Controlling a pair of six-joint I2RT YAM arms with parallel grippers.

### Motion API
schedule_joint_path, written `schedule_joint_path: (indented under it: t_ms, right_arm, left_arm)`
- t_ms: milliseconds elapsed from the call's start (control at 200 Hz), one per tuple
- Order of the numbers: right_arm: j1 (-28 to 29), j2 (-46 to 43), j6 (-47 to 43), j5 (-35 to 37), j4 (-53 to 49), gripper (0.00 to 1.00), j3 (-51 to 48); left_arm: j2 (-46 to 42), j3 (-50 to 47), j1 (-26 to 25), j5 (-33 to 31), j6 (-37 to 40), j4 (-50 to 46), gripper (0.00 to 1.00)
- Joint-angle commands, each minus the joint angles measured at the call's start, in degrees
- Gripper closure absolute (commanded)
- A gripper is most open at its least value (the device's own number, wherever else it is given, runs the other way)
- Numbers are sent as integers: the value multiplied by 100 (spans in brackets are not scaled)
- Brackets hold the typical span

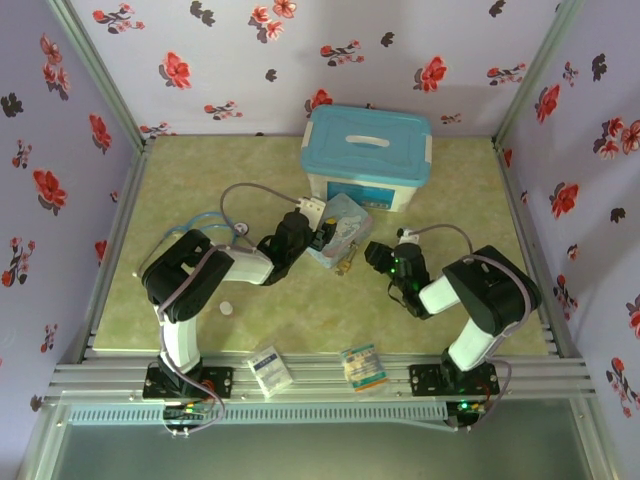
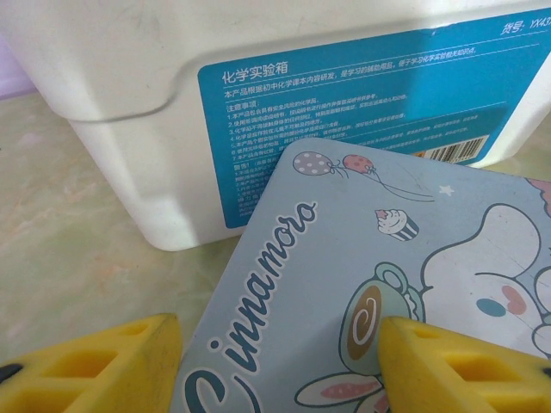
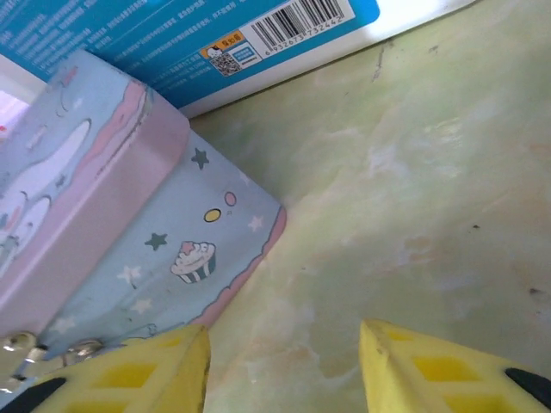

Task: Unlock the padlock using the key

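Padlock (image 1: 346,266) beside "Cinnamoro" tin (image 2: 344,258) by 化学实验箱 box (image 2: 129,77), left and right jaws apart

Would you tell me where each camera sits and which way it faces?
Top external: above and behind the bases, looking down on the green marbled table; left arm and right arm show.
Left wrist: on the left arm, facing the pale-blue cartoon tin and white plastic box; open left end effector at bottom.
Right wrist: on the right arm, facing down at the tin's corner and table; open right end effector at bottom.
Shared: both wrist views catch the tin and box.
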Motion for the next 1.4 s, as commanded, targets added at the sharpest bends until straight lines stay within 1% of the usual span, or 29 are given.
schedule_joint_path:
  t_ms: [0, 35, 95, 185, 300, 390, 465, 555, 640, 790, 930, 990, 1105, 1300, 1395]
  right_arm:
    - [33, 71, 685, -1268, 82, 49, 216]
    - [21, 144, 828, -1315, 231, 51, 198]
    - [-6, 285, 976, -1361, 367, 57, 200]
    - [-6, 616, 1106, -1590, 621, 60, 274]
    - [-56, 1082, 1491, -1590, 1468, 66, 115]
    - [-93, 1347, 1696, -1604, 1857, 67, 21]
    - [-94, 1524, 1794, -1774, 2022, 68, 45]
    - [-90, 1521, 1887, -1683, 2167, 67, -129]
    - [-103, 1383, 1862, -1598, 2060, 68, -282]
    - [-83, 1269, 1897, -1737, 1993, 69, -401]
    - [-85, 1411, 1922, -1997, 2197, 67, -476]
    - [-85, 1493, 1997, -2101, 2229, 68, -451]
    - [-76, 1433, 2103, -2167, 2101, 69, -394]
    - [-3, 944, 2020, -2217, 602, 71, -104]
    - [73, 727, 1865, -2076, -104, 72, 25]
  left_arm:
    - [505, -421, 13, 182, -124, -1659, 37]
    - [504, -412, 10, 188, -136, -1659, 37]
    - [517, -408, 12, 185, -131, -1672, 37]
    - [514, -399, 15, 189, -135, -1681, 37]
    - [504, -398, 21, 186, -124, -1726, 37]
    - [485, -413, 23, 184, -156, -1743, 37]
    - [484, -417, 24, 188, -176, -1733, 37]
    - [488, -408, 18, 188, -204, -1743, 37]
    - [488, -408, 23, 184, -228, -1725, 37]
    - [512, -356, 19, 188, -242, -1747, 37]
    - [514, -337, 23, 184, -256, -1760, 37]
    - [528, -328, 24, 184, -256, -1768, 37]
    - [529, -324, 23, 184, -249, -1813, 37]
    - [534, -323, 32, 184, -272, -1804, 37]
    - [539, -318, 26, 184, -283, -1798, 37]
